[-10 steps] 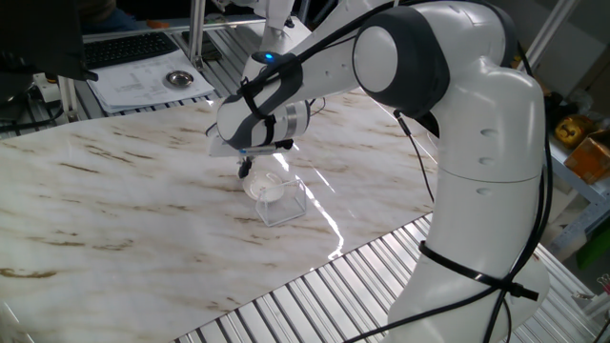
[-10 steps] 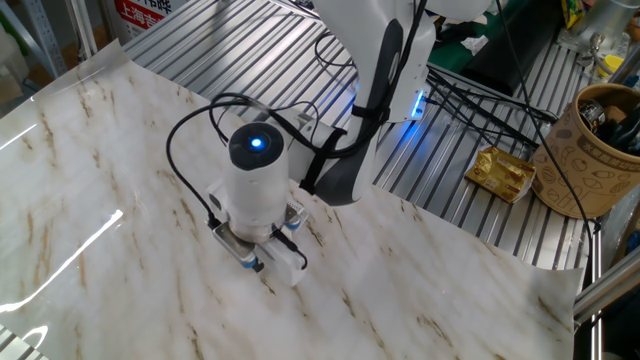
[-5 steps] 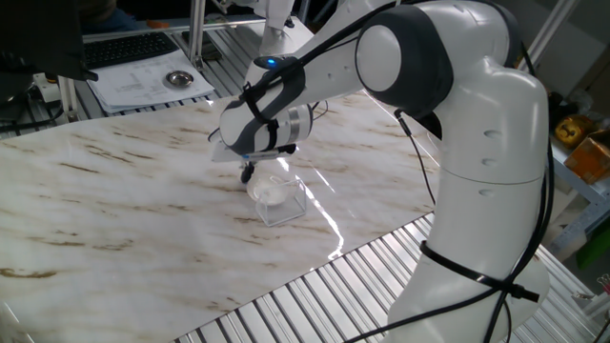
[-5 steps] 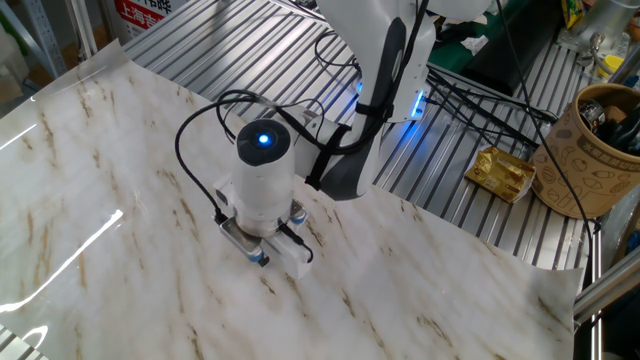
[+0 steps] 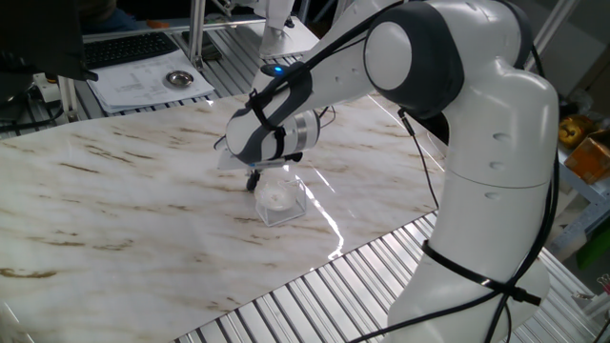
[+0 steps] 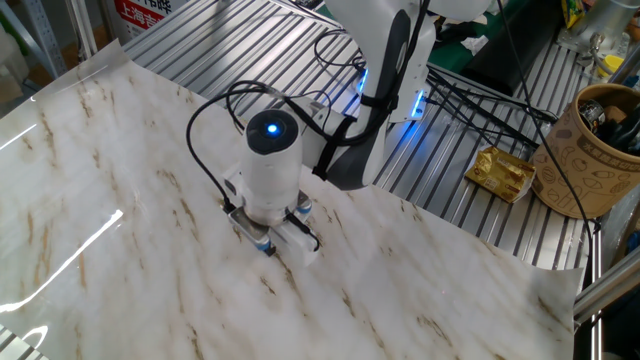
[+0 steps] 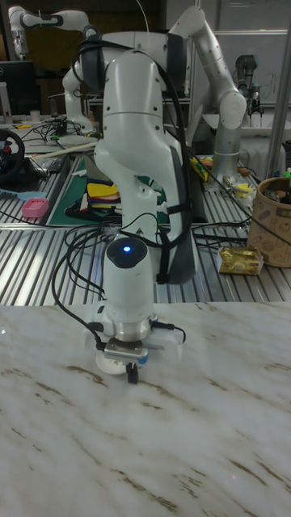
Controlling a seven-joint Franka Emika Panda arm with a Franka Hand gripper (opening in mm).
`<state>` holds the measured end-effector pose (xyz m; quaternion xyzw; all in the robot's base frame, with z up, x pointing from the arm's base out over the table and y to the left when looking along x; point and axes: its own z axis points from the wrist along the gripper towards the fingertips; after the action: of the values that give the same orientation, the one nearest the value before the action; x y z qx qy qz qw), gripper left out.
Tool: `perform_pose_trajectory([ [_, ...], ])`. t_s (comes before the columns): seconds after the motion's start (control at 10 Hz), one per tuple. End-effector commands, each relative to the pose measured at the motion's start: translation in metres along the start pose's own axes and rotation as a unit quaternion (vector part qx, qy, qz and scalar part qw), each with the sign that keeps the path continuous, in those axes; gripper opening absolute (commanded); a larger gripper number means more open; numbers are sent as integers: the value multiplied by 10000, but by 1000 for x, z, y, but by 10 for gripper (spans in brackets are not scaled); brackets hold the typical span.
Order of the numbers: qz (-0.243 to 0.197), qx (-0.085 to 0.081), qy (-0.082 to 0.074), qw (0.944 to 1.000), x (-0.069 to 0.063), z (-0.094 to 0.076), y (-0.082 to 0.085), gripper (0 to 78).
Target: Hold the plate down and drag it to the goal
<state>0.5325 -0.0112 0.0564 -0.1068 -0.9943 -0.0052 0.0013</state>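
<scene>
The plate [image 5: 275,196], a small white dish, lies on the marbled tabletop [image 5: 114,200]. It sits largely inside the goal [image 5: 287,211], a transparent square patch with glinting edges. My gripper [image 5: 254,183] points straight down with its dark fingers together, and the tip presses on the plate's left rim. In the other fixed view my wrist covers the plate, and only the gripper [image 6: 267,246] tip shows below it. In the tall fixed view the gripper [image 7: 132,373] touches down well in from the table's far edge.
A grey metal dish [image 5: 177,78] rests on papers [image 5: 133,88] at the back left, beside a keyboard [image 5: 133,46]. Ribbed metal [image 5: 315,295] borders the table's near edge. A brown cup [image 6: 600,150], a gold packet [image 6: 505,172] and cables [image 6: 470,95] lie off the marble.
My gripper has slid to the right and slightly toward the near edge, carrying the plate with it further onto the transparent patch.
</scene>
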Motion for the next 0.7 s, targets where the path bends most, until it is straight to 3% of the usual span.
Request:
perform_pose_trajectory([
  [0.1, 45, -7, -16, 10000, 16, 0, -5, 0],
  [0.4, 75, -16, 9, 10000, 28, -2, -10, 0],
  [0.7, 132, -28, 39, 9999, 27, -2, -9, 0],
])
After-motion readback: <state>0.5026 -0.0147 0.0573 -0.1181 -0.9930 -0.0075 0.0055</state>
